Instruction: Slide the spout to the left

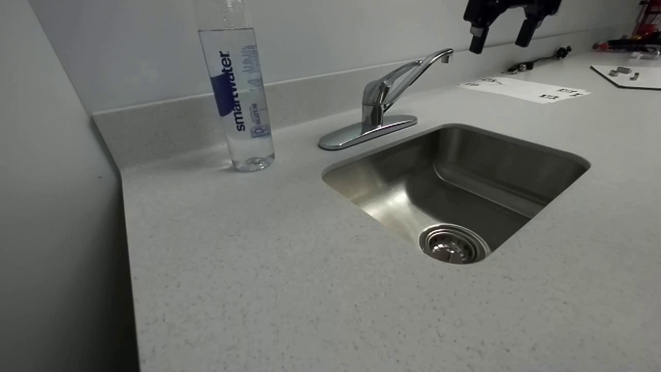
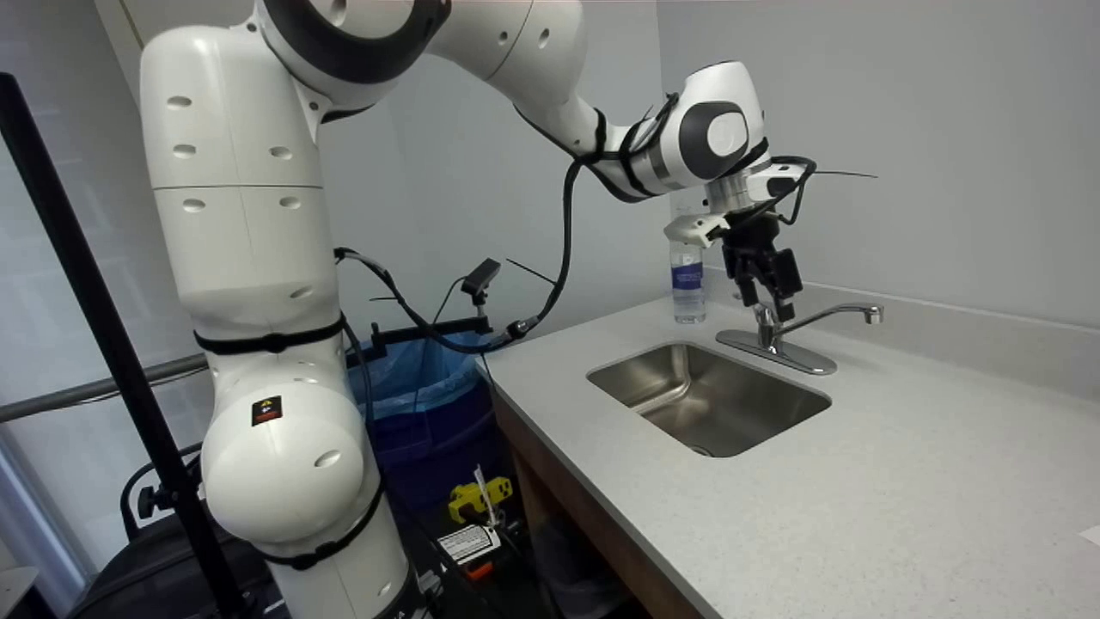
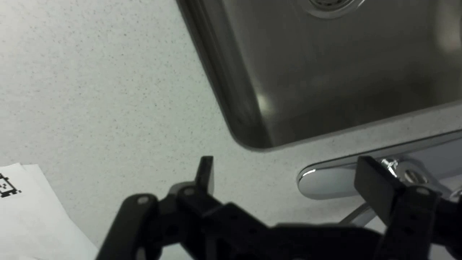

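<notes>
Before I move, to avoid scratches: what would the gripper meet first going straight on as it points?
Probably the countertop by the sink, ahead of the open gripper in the wrist view. Depth is unclear: one finger overlaps the faucet base plate there and might touch it first.

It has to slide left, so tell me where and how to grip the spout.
Best, likely, the outer half of the spout, short of its downturned tip. Bring the claw from above, straddling it: it is slim there and slants up clear of the counter.

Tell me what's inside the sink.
Inside the sink, a metal drain shows. In an exterior view, the counter hides the sink's nearest inner sides.
</notes>
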Action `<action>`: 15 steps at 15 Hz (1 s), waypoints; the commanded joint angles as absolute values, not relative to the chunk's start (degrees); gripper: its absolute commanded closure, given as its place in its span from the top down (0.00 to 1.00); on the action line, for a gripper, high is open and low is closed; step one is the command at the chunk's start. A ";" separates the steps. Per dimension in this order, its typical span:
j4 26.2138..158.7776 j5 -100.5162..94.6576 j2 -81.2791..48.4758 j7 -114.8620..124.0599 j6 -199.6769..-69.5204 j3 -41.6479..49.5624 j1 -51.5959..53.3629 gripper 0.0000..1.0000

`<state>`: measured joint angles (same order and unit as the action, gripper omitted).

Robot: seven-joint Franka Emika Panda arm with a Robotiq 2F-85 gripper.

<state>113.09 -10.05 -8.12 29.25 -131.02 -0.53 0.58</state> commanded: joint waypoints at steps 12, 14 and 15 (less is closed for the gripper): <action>83.79 -11.34 -31.32 45.58 -141.78 7.70 4.91 1.00; 80.28 -10.68 -34.24 46.17 -141.75 8.28 5.28 1.00; 78.74 -10.46 -35.51 46.37 -141.68 8.52 5.41 1.00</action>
